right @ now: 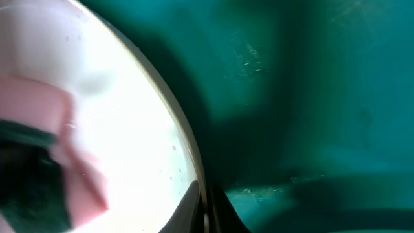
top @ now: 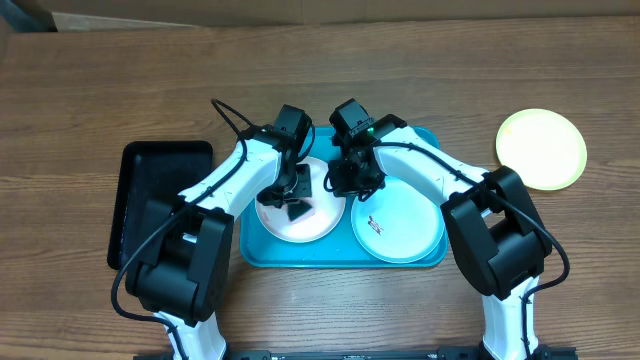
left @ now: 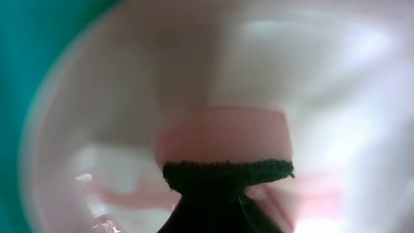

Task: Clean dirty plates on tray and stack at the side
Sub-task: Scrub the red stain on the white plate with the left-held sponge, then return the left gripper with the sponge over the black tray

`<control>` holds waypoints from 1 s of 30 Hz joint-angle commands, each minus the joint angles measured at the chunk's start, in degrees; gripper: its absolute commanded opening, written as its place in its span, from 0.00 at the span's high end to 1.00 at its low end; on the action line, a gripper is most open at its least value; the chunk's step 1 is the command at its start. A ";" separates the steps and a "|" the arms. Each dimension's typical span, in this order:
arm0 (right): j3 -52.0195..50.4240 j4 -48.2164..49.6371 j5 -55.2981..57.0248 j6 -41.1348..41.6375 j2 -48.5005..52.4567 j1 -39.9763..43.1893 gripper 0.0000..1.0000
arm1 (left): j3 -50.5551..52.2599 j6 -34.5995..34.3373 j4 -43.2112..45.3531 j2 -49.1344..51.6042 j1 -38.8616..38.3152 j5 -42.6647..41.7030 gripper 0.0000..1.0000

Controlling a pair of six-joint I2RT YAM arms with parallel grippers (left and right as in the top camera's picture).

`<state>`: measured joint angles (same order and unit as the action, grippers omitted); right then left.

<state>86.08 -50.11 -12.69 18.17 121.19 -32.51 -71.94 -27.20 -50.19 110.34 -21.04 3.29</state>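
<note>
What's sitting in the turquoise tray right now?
Two plates: a white plate, with the left hand holding a sponge on it, and a mint plate with red smears. Arms hide part of the tray.

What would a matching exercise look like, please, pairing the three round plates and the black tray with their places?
1. white round plastic plate
2. pale mint round plastic plate
3. yellow-green round plastic plate
4. black rectangular tray

a. on the table, left of the turquoise rectangular tray
b. on the table, right of it
c. inside it, left half
d. inside it, right half

Pairs: 1-c, 2-d, 3-b, 4-a.
</note>
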 commanded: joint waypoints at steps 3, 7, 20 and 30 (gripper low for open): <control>-0.66 -0.31 3.61 0.04 0.33 0.76 0.96 | 0.33 -3.72 -5.01 2.05 0.85 23.76 0.96; -0.66 -0.31 3.58 0.04 0.33 0.76 0.96 | -3.17 -5.20 -9.27 2.03 0.85 26.32 0.96; 5.44 -4.87 -0.46 -0.28 0.13 0.74 0.96 | -17.75 -11.41 -24.11 -4.92 4.11 26.49 0.96; 20.00 -15.78 4.94 -5.16 -4.02 -0.11 0.96 | -16.06 -10.25 -29.27 -10.27 25.24 12.02 0.96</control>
<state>101.12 -64.49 -12.12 15.27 121.21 -32.14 -88.73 -37.56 -78.85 100.77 -0.97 22.70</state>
